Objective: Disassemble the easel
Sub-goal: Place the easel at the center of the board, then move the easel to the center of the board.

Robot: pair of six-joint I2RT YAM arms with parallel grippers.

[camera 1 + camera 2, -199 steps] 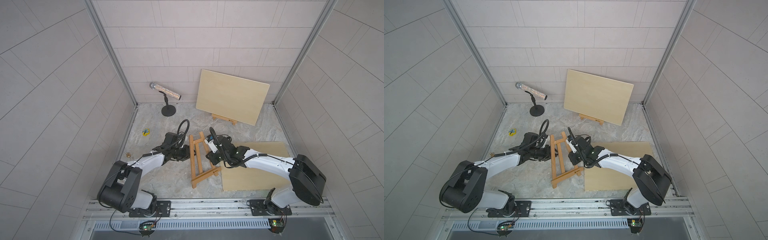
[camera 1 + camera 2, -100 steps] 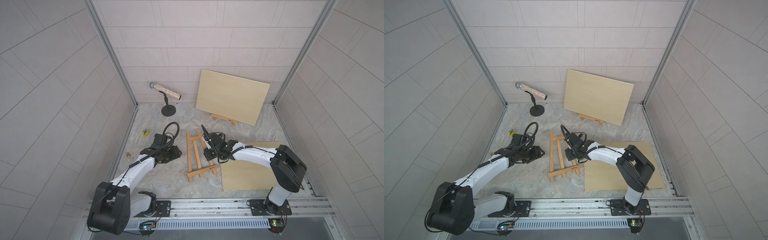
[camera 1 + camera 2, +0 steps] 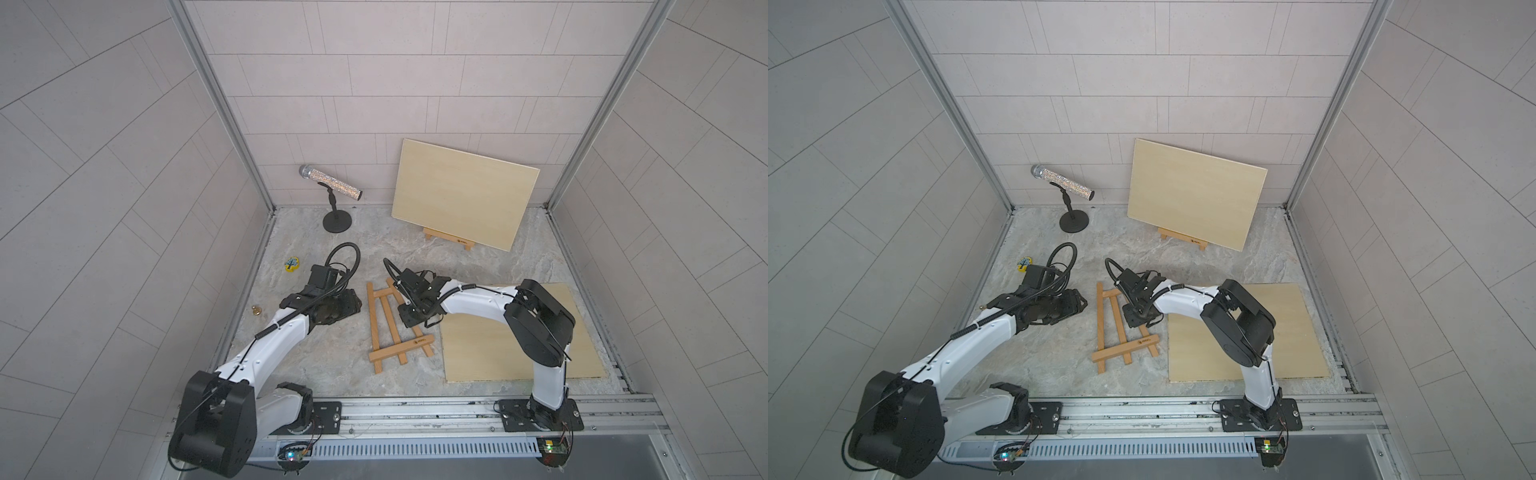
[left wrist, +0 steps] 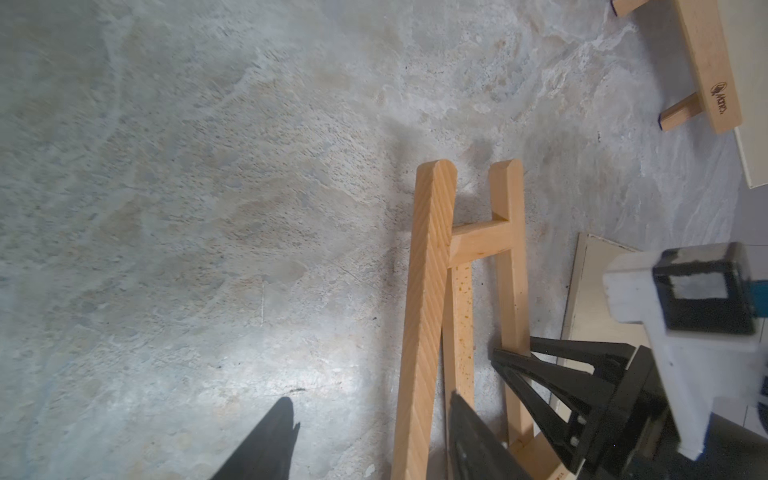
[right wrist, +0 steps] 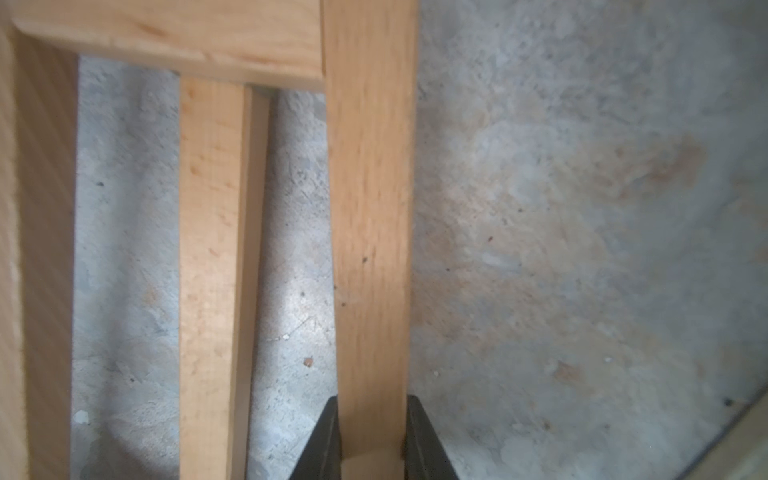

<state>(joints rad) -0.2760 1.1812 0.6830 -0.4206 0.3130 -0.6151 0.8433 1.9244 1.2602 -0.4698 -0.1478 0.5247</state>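
The small wooden easel [image 3: 374, 328] [image 3: 1100, 328] lies flat on the stone floor between the two arms. My right gripper [image 3: 409, 322] [image 5: 371, 405] is down on its right leg [image 5: 370, 249], with a black finger pressed against each side, so it is shut on that leg. My left gripper [image 3: 351, 305] [image 4: 370, 436] sits low beside the easel's left leg [image 4: 424, 332] and is open. That leg lies to the right of its spread fingers [image 4: 270, 440], which do not grip it.
A second easel [image 3: 449, 239] holds a plywood board [image 3: 463, 193] against the back wall. Another board [image 3: 519, 345] lies flat at the right, under my right arm. A glitter microphone on a stand [image 3: 330, 183] is at the back left. A yellow token [image 3: 292, 264] and a brass piece [image 3: 255, 310] lie near the left wall.
My left gripper has opened and pulled back to the left, off the easel's left leg. The easel has shifted slightly left with my right gripper, whose arm has folded in.
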